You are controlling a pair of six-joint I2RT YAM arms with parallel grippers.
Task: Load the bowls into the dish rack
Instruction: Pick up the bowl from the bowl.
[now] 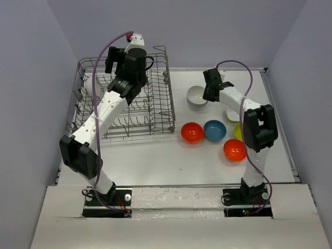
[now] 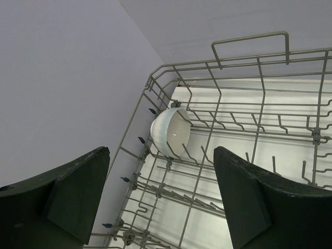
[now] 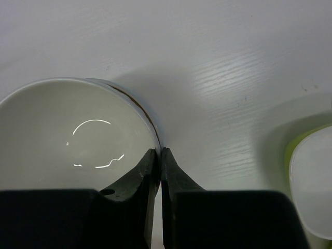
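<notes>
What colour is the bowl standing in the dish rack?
White; the bowl shows best in the left wrist view.

white table (image 1: 155, 161): dish rack (image 1: 169, 98), bowls (image 1: 192, 132)

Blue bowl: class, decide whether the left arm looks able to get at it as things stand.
Probably yes. The blue bowl lies uncovered on the table, and the left gripper is open and empty. It must first clear the dish rack wall, and the right arm sits close by.
</notes>
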